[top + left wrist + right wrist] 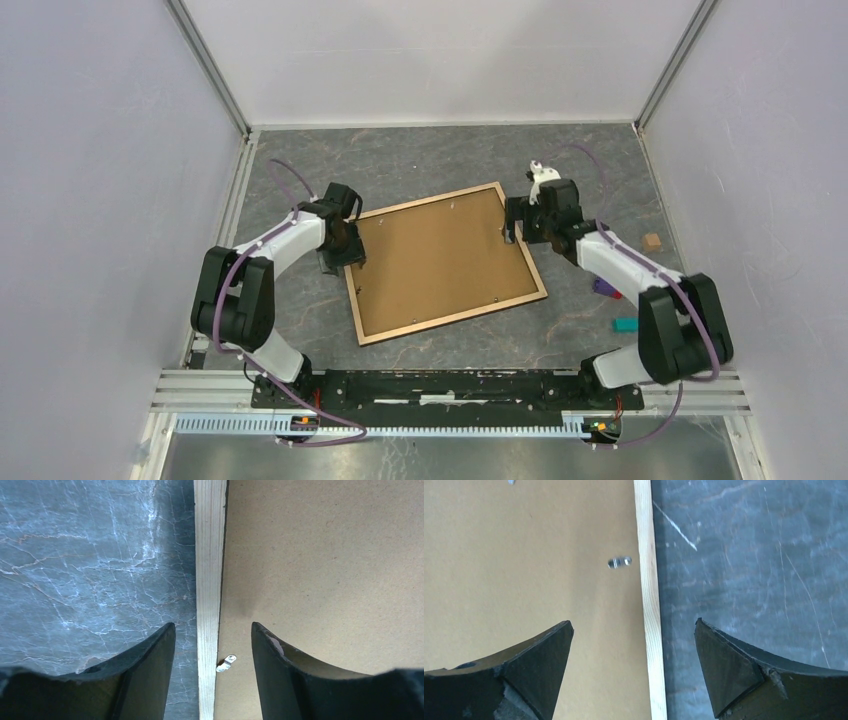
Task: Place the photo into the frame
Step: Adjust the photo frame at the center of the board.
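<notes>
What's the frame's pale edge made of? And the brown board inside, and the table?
The frame edge looks like bare light wood: fine grain lines show. The board looks like matte brown fibreboard or thick card, finely speckled. The table looks like grey marble with white veins, perhaps only a printed surface.

The right tool (pixel 633 624) stood spread astride the frame (pixel 648 580) rail; brown backing board (pixel 524 570) and a metal tab (pixel 619 562) lay left of it, bench (pixel 749 555) right.

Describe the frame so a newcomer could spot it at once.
In the middle of the grey marbled table lies one big tilted rectangle. The frame is its thin pale wooden rim, unlike the flat brown board it encloses.
</notes>
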